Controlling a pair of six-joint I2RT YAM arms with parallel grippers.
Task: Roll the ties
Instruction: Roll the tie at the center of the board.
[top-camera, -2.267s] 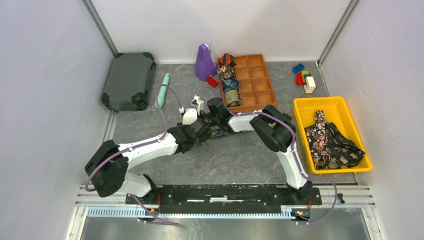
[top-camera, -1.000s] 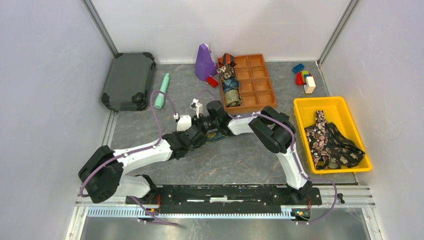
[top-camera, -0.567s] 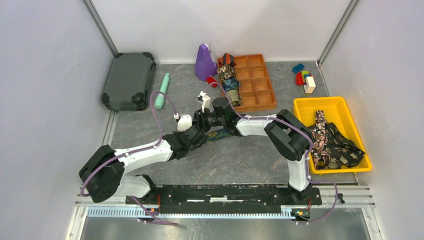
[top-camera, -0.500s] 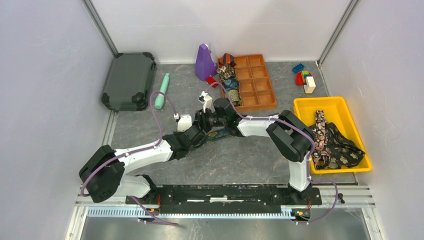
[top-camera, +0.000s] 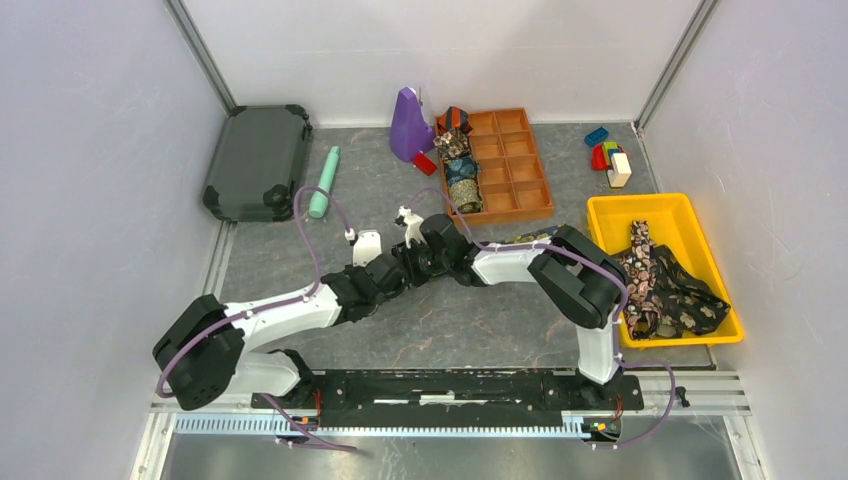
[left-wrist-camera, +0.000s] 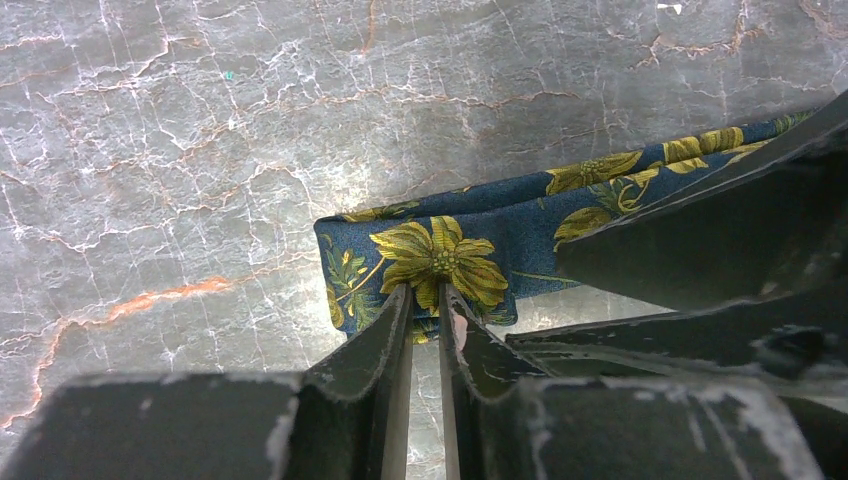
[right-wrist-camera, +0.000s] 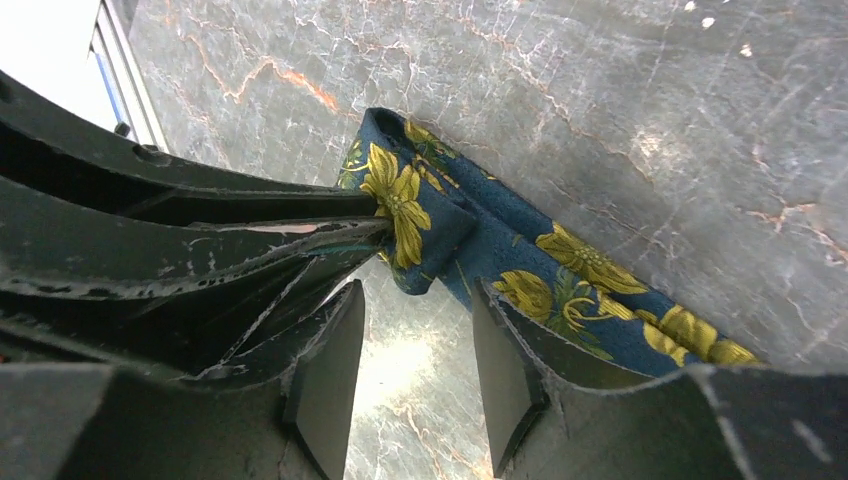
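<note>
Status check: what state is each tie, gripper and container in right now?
navy tie: mostly unrolled, end folded over.
left gripper: shut on navy tie.
right gripper: open at the fold.
rolled ties: rolled, in orange tray.
loose ties: unrolled, in yellow bin.
black case: closed.

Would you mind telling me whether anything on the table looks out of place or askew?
Nothing looks spilled or damaged. The only untidy spot is the navy floral tie: its end, pinched by the left gripper, is a loose fold lying slightly crooked to the strip, not a tight roll. The right gripper stands open beside it.
</note>
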